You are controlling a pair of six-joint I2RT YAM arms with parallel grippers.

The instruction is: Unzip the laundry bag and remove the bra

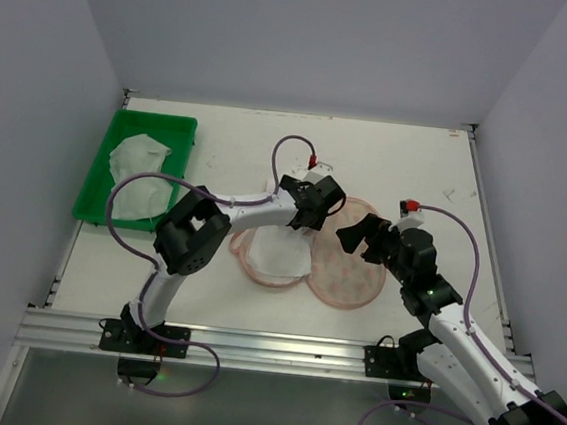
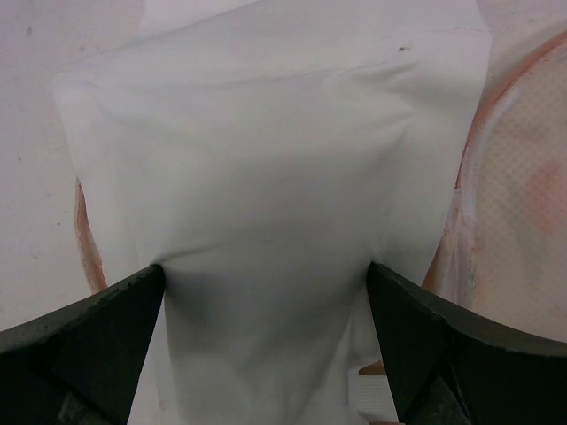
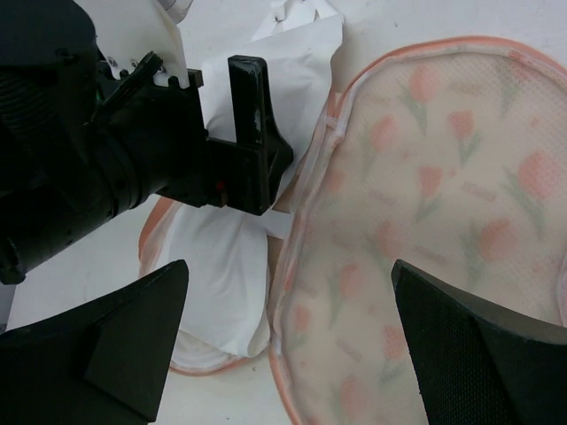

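The laundry bag (image 1: 350, 277) lies open in two lobes at the table's middle. Its tulip-print flap (image 3: 443, 177) is folded out to the right, and it also shows at the right edge of the left wrist view (image 2: 523, 186). The white bra (image 1: 281, 257) lies in the left lobe, inside the pink edging. My left gripper (image 1: 309, 213) is open right over the bra (image 2: 266, 133), with white fabric filling the gap between its fingers (image 2: 106, 336). My right gripper (image 1: 359, 237) is open and empty. It hovers above the flap.
A green plastic tray (image 1: 176, 127) stands at the back left and holds white cloth (image 1: 137, 163). The left gripper's black body (image 3: 133, 150) fills the upper left of the right wrist view, close to my right fingers. Walls close the table on three sides.
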